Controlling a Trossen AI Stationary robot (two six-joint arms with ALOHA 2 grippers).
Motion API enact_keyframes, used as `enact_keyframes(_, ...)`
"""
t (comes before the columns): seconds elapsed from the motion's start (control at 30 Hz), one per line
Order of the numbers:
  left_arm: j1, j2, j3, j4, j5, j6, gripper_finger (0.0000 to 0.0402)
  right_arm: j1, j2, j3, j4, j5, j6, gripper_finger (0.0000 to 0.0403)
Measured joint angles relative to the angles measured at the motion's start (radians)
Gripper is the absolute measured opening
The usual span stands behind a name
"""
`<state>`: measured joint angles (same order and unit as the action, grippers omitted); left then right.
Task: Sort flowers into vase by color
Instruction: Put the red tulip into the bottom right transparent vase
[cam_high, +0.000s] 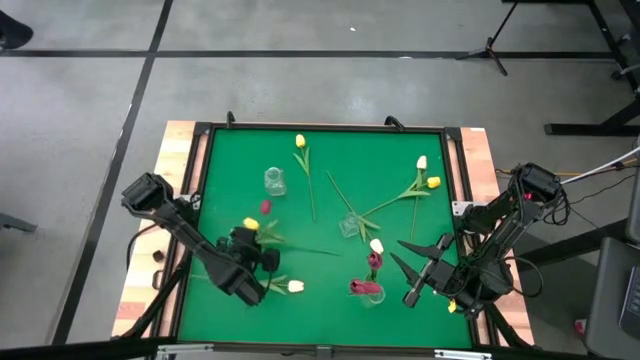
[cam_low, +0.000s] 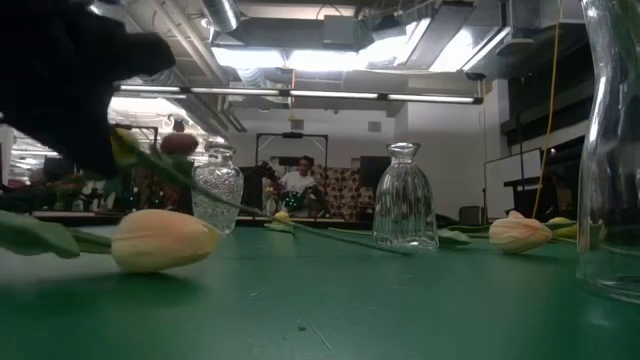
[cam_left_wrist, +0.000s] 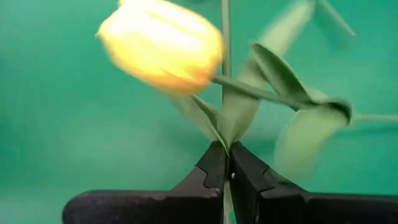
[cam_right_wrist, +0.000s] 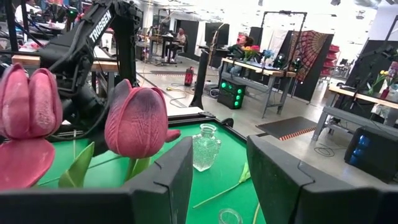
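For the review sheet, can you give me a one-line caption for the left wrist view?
Left end effector shut on the green stem of a red tulip, over the green mat.

Taking the middle glass vase (cam_high: 350, 226) as landmark: the mat's centre beside it is being crossed by long green stems (cam_high: 385, 205) fanning toward the far right corner, so low passage there is being hindered. On its near side, a vase with red tulips (cam_high: 368, 290) is standing, with the right gripper (cam_high: 425, 268) hanging just beside. To its left, the way is being blocked by the left gripper (cam_high: 250, 238), closed on a red tulip (cam_high: 250, 225). Farther left and back, another glass vase (cam_high: 274, 181) is standing; the far edge of the green mat (cam_high: 230, 150) is being left open.
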<state>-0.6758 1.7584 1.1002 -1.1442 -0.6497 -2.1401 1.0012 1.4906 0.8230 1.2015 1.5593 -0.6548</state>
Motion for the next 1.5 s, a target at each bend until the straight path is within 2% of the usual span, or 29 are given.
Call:
enact_keyframes(0.2, 0.018, -0.002, 0.064, -0.090, -0.154, 0.030, 0.0001, 0.000, 0.000, 0.000, 0.000, 0.000, 0.000, 0.0152)
enact_keyframes(0.5, 0.073, -0.003, 0.202, -0.350, -0.373, 0.059, 0.0005, 0.000, 0.000, 0.000, 0.002, -0.007, -0.002, 0.0152)
enact_keyframes(0.7, 0.127, -0.003, 0.290, -0.417, -0.389, 0.251, 0.0008, 0.000, 0.000, 0.000, 0.005, 0.010, -0.003, 0.0152)
enact_keyframes(0.97, 0.198, -0.003, 0.372, -0.419, -0.390, 0.630, 0.0007, -0.001, 0.000, 0.000, 0.005, 0.011, -0.004, 0.0152)
enact_keyframes(1.13, 0.243, -0.003, 0.444, -0.420, -0.424, 0.843, 0.0008, 0.000, 0.000, 0.000, 0.005, 0.011, -0.004, 0.0152)
enact_keyframes(1.5, 0.303, -0.004, 0.750, -0.415, -0.561, 1.254, 0.0008, -0.001, 0.000, 0.000, 0.013, 0.011, -0.023, 0.0152)
